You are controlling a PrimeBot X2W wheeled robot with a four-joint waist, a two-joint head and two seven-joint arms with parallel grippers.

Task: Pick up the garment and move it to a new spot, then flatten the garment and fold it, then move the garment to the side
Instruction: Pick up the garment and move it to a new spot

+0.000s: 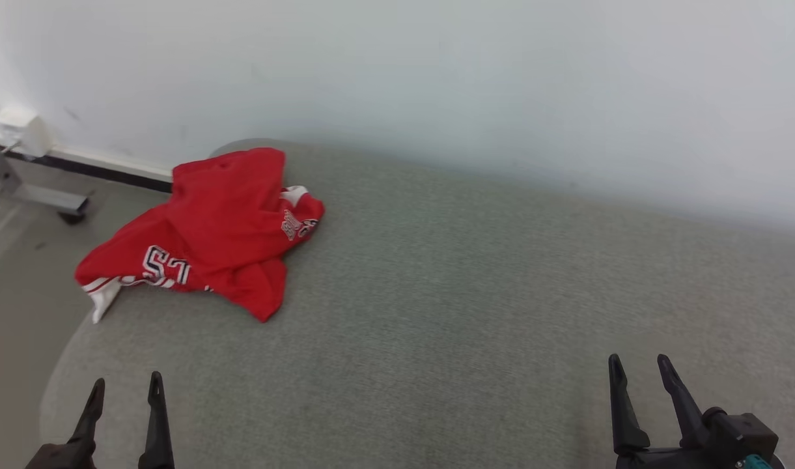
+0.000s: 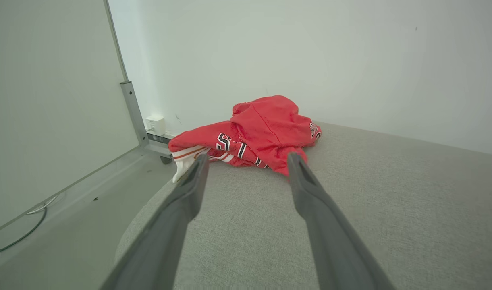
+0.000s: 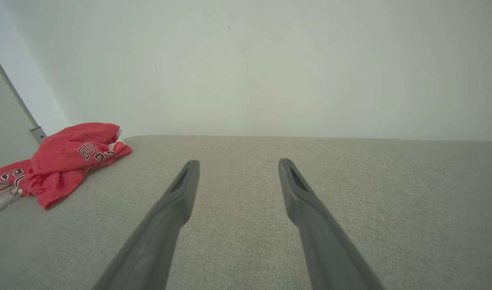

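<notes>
Head view: the red garment (image 1: 208, 228) lies crumpled at the far left corner of the grey desk (image 1: 469, 293), with a white-trimmed edge hanging over the rim. The left jaws and right jaws are spread wide, empty, and well apart from it.

Left wrist view: the garment (image 2: 262, 129) sits ahead of the open jaws. It looks thin, light and limp, possibly slick, so a pinch on the raised hump should lift it.

Right wrist view: the garment (image 3: 64, 161) lies far off to that view's left.
</notes>
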